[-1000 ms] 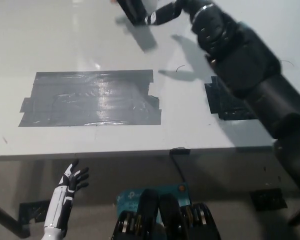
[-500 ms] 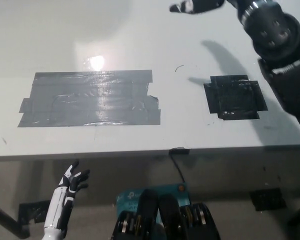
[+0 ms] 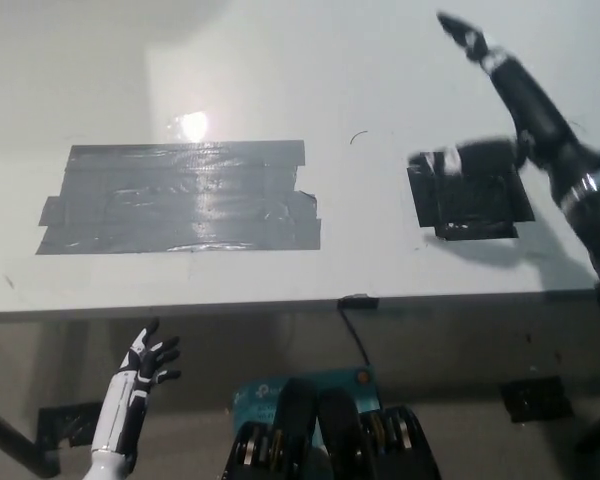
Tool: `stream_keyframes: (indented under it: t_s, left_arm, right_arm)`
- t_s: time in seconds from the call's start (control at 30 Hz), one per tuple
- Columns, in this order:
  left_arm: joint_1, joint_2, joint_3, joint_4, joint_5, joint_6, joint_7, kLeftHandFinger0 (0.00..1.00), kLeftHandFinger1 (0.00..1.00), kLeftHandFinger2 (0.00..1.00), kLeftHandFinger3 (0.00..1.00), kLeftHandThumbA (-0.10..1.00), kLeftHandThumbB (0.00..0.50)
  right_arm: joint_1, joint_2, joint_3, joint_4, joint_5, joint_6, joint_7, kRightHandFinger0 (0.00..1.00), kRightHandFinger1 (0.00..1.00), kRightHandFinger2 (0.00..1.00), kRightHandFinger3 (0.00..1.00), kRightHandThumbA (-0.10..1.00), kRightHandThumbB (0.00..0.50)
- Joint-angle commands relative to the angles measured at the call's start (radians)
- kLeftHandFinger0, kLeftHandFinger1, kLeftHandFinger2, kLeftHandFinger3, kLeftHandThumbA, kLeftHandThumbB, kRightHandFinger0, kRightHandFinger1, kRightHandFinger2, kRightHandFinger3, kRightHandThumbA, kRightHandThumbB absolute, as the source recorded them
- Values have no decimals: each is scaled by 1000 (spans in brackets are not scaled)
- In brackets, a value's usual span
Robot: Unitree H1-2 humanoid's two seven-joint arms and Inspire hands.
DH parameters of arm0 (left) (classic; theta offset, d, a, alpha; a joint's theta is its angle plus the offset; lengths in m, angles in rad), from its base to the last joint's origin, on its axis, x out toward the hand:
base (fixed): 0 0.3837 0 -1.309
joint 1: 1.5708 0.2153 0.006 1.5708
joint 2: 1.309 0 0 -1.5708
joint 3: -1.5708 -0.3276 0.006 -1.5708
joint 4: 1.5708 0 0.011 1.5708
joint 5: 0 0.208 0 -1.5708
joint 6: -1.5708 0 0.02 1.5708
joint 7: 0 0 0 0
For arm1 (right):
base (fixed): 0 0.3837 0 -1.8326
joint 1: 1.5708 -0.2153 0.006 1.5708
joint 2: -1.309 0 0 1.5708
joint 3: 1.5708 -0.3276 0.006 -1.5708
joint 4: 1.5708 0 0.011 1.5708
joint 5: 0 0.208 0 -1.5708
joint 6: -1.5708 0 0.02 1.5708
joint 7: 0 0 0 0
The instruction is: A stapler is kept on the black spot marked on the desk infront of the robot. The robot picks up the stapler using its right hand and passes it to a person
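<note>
No stapler shows in the head view. The black spot (image 3: 470, 200) on the white desk (image 3: 280, 80) carries nothing. My black right hand (image 3: 515, 100) hangs blurred over the spot's far right side. It is open, its fingers stretched toward the desk's far edge, and it holds nothing. The black right arm (image 3: 595, 210) comes in from the right edge. My white left hand (image 3: 150, 362) rests open below the desk's front edge at the lower left.
A large patch of grey tape (image 3: 180, 195) covers the desk's left middle. A glare spot (image 3: 190, 125) shines just behind it. A cable (image 3: 358, 340) hangs from the front edge (image 3: 280, 305) of the desk. Floor shows below.
A second ago my right hand was near a dark object at the desk's far edge. It then showed empty, and the arm has swung back right, partly covering the black spot.
</note>
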Motion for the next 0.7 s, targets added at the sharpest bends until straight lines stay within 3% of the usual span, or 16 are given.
stream_keyframes:
  t_s: [0.0, 0.13, 0.23, 0.37, 0.4, 0.67]
  left_arm:
    - [-93, 15, 0, 9, 9, -36, 7, 759, 866, 861, 997, 1000, 364]
    - [-84, 15, -5, 0, 3, -31, -5, 816, 913, 925, 1000, 1000, 435]
    - [-64, 19, -12, -15, -12, -37, -24, 866, 981, 1000, 1000, 1000, 462]
    - [-30, 21, -20, -20, -42, -70, -48, 935, 1000, 1000, 1000, 1000, 467]
    - [-16, 21, -22, -22, -51, -83, -53, 982, 1000, 1000, 1000, 1000, 470]
    - [54, 35, -44, -26, -113, -111, -117, 1000, 1000, 1000, 1000, 1000, 500]
  right_arm:
    - [286, -151, -218, -847, 317, -49, -41, 1000, 1000, 1000, 1000, 1000, 400]
    - [447, -74, -174, -847, 259, -115, -49, 1000, 1000, 1000, 1000, 1000, 428]
    - [546, -17, -160, -844, 242, -87, -51, 1000, 1000, 1000, 1000, 1000, 444]
    - [685, 42, -148, -758, 214, -162, -55, 1000, 1000, 1000, 1000, 1000, 394]
    - [730, 72, -150, -687, 219, -212, -53, 1000, 1000, 1000, 1000, 1000, 347]
    - [800, 207, -195, -308, 235, -326, -9, 1000, 1000, 1000, 1000, 1000, 275]
